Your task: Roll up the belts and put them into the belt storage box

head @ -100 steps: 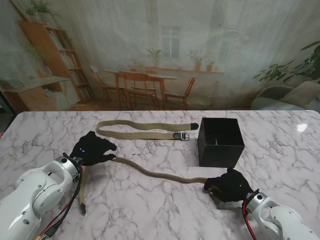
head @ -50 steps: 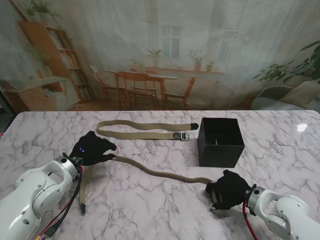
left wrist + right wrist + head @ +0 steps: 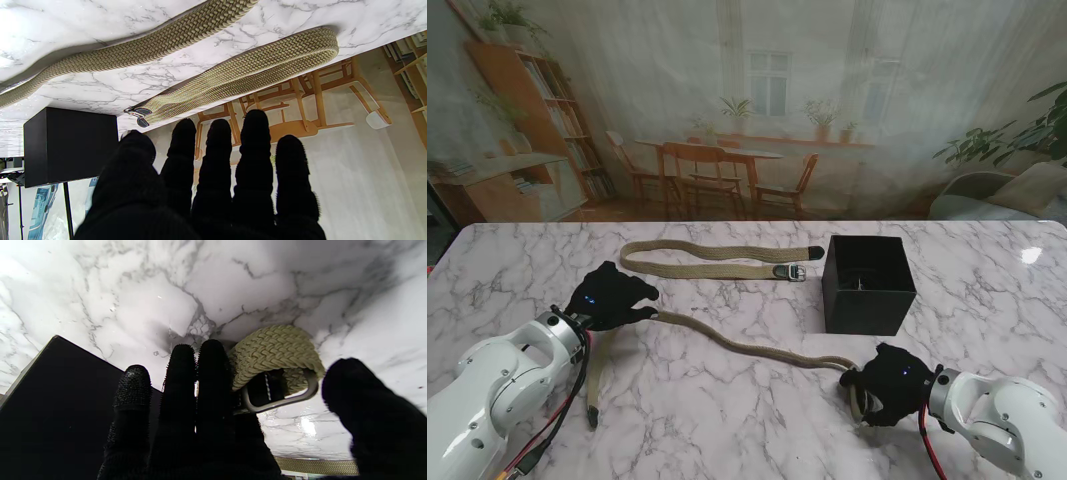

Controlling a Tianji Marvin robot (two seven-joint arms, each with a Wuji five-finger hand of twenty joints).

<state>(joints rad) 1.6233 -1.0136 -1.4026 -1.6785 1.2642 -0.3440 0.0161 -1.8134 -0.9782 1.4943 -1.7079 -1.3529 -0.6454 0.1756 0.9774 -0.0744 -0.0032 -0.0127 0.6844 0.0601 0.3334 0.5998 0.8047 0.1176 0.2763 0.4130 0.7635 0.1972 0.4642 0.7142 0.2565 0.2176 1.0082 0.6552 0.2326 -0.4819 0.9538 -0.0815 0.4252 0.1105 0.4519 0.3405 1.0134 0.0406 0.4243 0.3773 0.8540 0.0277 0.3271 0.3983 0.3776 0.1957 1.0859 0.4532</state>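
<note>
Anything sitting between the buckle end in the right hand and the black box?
Nothing visible. The right hand holds the near belt by its buckle end just in front of the box, with only bare marble between. The second belt lies left of the box.

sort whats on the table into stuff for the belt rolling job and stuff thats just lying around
For the job:
near belt, buckle end curled at the right hand
far folded belt
black storage box
left hand holding the near belt

Just lying about:
nothing else visible on the marble table
</note>
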